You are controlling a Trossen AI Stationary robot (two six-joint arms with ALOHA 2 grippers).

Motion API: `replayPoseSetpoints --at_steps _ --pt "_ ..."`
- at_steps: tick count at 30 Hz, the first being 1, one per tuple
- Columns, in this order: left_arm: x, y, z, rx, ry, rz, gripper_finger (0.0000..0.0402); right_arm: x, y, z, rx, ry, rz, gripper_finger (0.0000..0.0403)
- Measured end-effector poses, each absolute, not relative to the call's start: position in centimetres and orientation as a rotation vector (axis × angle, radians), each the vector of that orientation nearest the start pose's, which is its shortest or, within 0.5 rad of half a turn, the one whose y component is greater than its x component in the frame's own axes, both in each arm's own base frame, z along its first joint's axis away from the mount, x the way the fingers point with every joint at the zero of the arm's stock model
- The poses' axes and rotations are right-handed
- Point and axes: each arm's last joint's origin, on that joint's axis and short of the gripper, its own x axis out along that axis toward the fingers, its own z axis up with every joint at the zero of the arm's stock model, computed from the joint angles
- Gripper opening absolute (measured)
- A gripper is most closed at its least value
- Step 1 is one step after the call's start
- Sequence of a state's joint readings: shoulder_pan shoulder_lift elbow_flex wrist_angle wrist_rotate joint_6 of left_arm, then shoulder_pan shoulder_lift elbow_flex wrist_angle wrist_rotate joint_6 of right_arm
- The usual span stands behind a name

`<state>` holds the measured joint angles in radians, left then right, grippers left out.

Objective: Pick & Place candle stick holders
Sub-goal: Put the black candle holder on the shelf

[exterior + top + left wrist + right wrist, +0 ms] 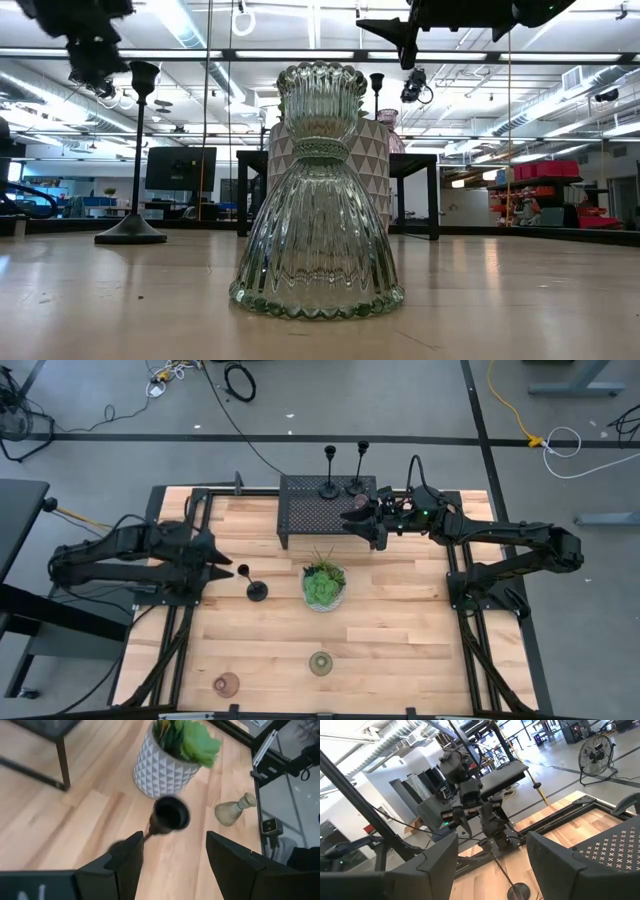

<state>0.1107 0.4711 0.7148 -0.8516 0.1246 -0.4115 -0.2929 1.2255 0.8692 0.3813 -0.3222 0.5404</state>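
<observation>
High view: left gripper [229,569] over the left side of the wooden desk [400,620], fingers spread wide and empty, tips just beside the cup of one black candle stick holder [255,586], not closed on it. That holder upright on the desk between the gripper and the green plant [324,584] in its white patterned pot; slim, matte black, round flat base, thin stem, small open cup on top

Two more black holders [329,472] of the same shape upright on the black mesh rack [325,507] at the far edge, side by side. A small pinkish glass cup [357,501] on the rack near them, partly hidden by the right gripper [350,520], which hovers over the rack's right end with fingers well apart and nothing between them

Near the front edge: a greenish ribbed glass cup [320,662] and, left of it, a pink one [227,683], well apart

Low view: greenish glass cup [318,195] close up, clear, fluted, flared skirt, narrow beaded waist, scalloped rim; black holder [135,160] upright behind it

Left wrist view: fingers [122,865] wide, holder's dark cup [170,814] seen from above between and beyond them, untouched
</observation>
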Motion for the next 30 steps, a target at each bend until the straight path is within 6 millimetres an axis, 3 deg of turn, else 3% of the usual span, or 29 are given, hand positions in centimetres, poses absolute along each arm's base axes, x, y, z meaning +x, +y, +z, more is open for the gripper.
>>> replayPoseSetpoints --at_steps 8,15,20,30 --pt "9.7 -0.2 23.4 -0.5 0.606 0.087 0.0217 26.7 -7.1 32.5 0.533 -0.015 0.035 0.0236" --pt "10.8 -0.9 19.9 -0.45 0.569 0.077 0.0217 26.7 -7.1 32.5 0.533 -0.015 0.035 0.0236" --pt "11.1 -1.3 18.9 -0.396 0.522 0.112 0.0217 26.7 -7.1 32.5 0.533 -0.015 0.035 0.0236" --pt "11.0 -2.0 19.2 -0.259 0.446 0.205 0.0216 26.7 -7.1 32.5 0.533 -0.015 0.035 0.0236"
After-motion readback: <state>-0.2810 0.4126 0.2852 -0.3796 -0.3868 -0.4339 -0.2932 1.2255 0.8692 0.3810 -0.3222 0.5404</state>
